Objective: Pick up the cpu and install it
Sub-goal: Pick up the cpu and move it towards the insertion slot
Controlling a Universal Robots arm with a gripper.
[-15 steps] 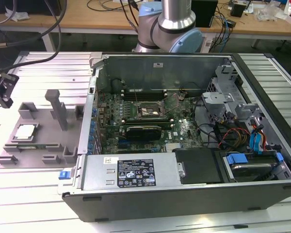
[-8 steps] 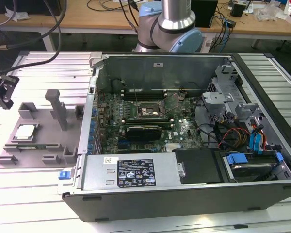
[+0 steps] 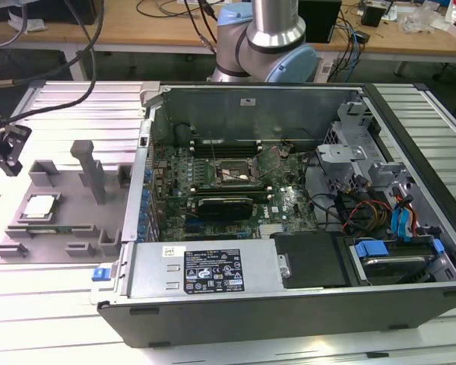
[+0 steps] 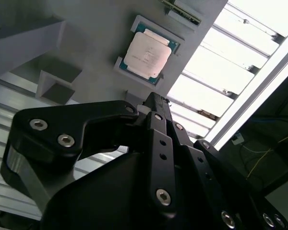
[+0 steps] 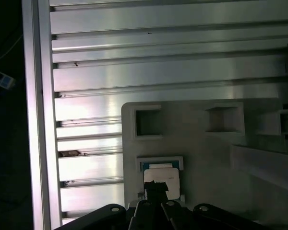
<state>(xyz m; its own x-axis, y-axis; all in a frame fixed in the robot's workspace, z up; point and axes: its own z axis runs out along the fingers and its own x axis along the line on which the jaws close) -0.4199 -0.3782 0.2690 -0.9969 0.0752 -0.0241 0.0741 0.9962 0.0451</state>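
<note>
One cpu [image 4: 149, 51] lies flat in its grey holder's [image 3: 64, 205] recess, straight ahead of the gripper [image 4: 152, 98], which is closed, empty and clear of it.

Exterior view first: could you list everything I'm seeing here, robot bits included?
cpu: one, silvery-white, in a recess of the holder.
holder: one, grey, on the table at the exterior view's left.
computer case: one, dark grey, open, centre.
motherboard: one, green, inside the case.
cables: several, red and blue, in the case at the exterior view's right.
table: one, silver slats, under everything.
bench: one, brown, at the back.
arm: one, silver and light blue, behind the case.
gripper: one, black, over the holder near the cpu, fingers shut, holding nothing.
</note>
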